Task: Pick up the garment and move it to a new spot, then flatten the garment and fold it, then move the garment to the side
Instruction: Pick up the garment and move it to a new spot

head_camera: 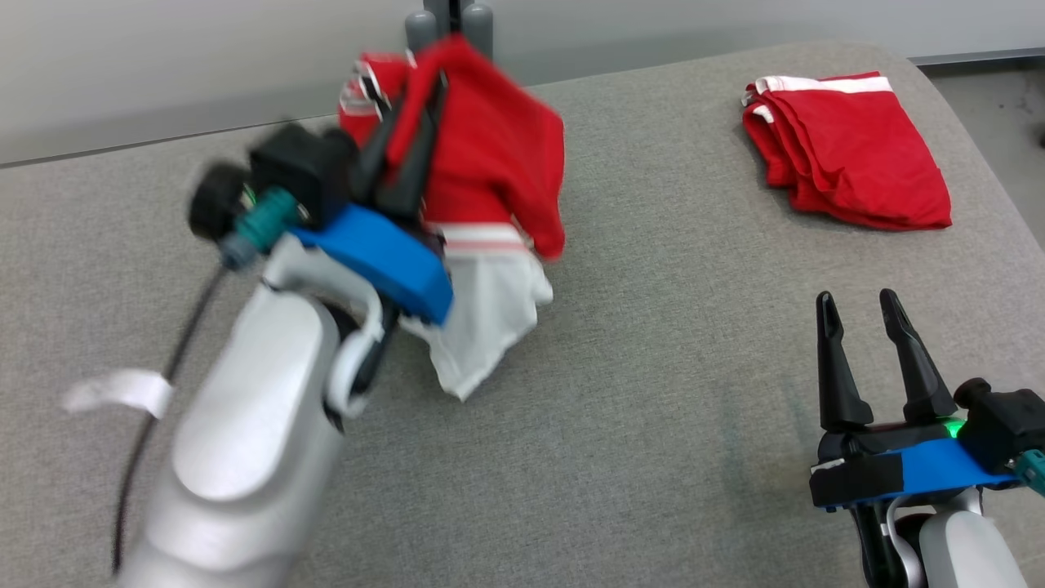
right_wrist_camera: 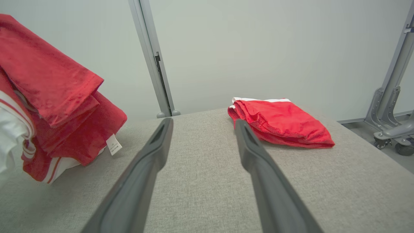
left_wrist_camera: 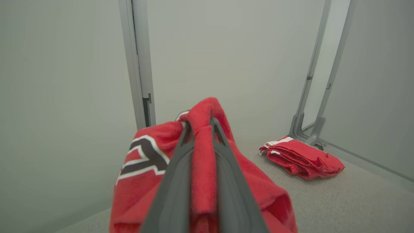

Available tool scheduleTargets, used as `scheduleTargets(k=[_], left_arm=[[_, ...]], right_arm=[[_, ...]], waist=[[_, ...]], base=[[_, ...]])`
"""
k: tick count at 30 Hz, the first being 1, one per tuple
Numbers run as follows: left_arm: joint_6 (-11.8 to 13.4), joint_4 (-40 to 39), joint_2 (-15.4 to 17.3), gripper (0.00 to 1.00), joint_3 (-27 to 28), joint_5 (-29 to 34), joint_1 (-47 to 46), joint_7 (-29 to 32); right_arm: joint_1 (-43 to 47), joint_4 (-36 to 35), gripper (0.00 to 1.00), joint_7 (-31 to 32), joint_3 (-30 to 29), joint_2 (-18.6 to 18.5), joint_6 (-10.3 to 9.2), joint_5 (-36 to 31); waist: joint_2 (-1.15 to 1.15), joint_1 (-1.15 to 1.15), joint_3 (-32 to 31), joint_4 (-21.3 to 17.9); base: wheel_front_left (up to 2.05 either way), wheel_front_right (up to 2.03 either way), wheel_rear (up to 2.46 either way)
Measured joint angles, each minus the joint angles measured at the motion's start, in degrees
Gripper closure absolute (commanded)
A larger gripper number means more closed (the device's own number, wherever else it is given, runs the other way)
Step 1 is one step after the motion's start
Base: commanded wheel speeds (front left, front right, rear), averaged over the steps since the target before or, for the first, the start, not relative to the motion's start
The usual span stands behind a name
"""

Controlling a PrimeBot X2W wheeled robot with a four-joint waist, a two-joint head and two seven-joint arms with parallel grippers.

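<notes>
- Head view. The left gripper sits at 11 o'clock, its two dark fingers drawn nearly together on a fold of the garment. The red cloth drapes over the fingertips and falls toward 6 o'clock, ending in a white panel with a striped band. The view is blurred here.
- Head view, continued. The right gripper stands at 4 o'clock over the grey padded surface, fingers spread wide, nothing between them. It is well apart from the garment. A folded red cloth with a white edge lies on the surface at 2 o'clock.
- Left wrist view. A ridge of red fabric runs up the narrow gap between the two fingers and crests over their tips. The rest spills to both sides. A black-and-white marking shows on the cloth at 9 o'clock. The folded red cloth lies at 3 o'clock beside the foot of a metal frame.
- Right wrist view. The spread fingers frame bare grey surface. The garment hangs at 9 o'clock, outside the jaws, with a white label on its lower edge. Whether that edge touches the surface cannot be told. The folded red cloth lies at 3 o'clock, past the fingertips.
</notes>
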Motion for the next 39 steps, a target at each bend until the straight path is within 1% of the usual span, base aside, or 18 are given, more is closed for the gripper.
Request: scheduleTargets(k=[9, 10, 11, 16, 19, 22, 27, 31, 34, 39], left_arm=[[-0.7, 7.9, -4.0, 1.00, -7.3, -0.5, 11.3, -3.1], [-0.8, 8.5, -4.4, 0.68, -7.9, -0.5, 12.0, -3.6], [-1.0, 9.1, -4.5, 0.00, -8.6, -0.4, 12.1, -4.2], [-0.5, 9.7, -4.9, 0.00, -8.3, -0.6, 12.1, -9.2], [1.0, 9.1, -4.3, 0.00, -6.2, -0.6, 12.1, -12.0], [2.6, 7.8, -3.0, 0.00, -3.6, -1.0, 12.8, -13.6], [5.1, 5.4, 0.1, 0.00, 1.0, -1.3, 17.0, -14.6], [6.5, 1.5, 1.8, 0.00, 5.3, -1.0, 20.8, -14.8], [6.9, -1.9, 2.6, 0.00, 8.7, -0.2, 24.4, -14.8], [7.1, -5.5, 2.4, 0.00, 13.2, 1.5, 30.8, -14.8]], right_arm=[[-0.1, 1.3, 0.00, -0.2, 0.6, 0.0, 0.00, 0.0], [-0.1, 1.6, 0.00, -0.2, 0.6, 0.0, 0.00, 0.0], [-0.1, 1.7, 0.00, -0.1, 0.7, 0.0, 0.00, -0.1], [0.3, 2.4, 0.00, -0.1, 1.1, 0.0, 0.00, -0.2], [0.9, 2.7, 0.00, 0.1, 1.1, 0.0, 0.00, -0.2], [1.2, 3.0, 0.00, 0.2, 1.0, 0.0, 0.00, -0.3], [2.5, 3.2, 0.00, 0.4, 1.0, 0.0, 0.00, -0.4], [3.1, 3.2, 0.00, 0.7, 1.1, 0.0, 0.00, -0.4], [3.7, 3.2, 0.00, 0.9, 0.8, 0.0, 0.00, -0.4], [4.6, 3.5, 0.00, 1.3, 0.4, 0.0, 0.00, -0.4]], waist=[[0.00, 0.00, -0.7, 1.4], [0.00, 0.00, -0.9, 1.6], [0.00, 0.00, -1.1, 1.8], [0.00, 0.00, -2.8, 3.2], [0.00, 0.00, -3.9, 4.0], [0.00, 0.00, -5.0, 4.9], [0.00, 0.00, -6.8, 6.8], [0.00, 0.00, -7.8, 8.5], [0.00, 0.00, -8.6, 9.7], [0.00, 0.00, -10.1, 11.6]], base=[[0.00, 0.00, 0.00], [0.00, 0.00, 0.00], [0.00, 0.00, 0.00], [0.00, 0.00, 0.00], [0.00, 0.00, 0.00], [0.00, 0.00, 0.00], [0.00, 0.00, 0.00], [0.00, 0.00, 0.00], [0.00, 0.00, 0.00], [0.00, 0.00, 0.00]])
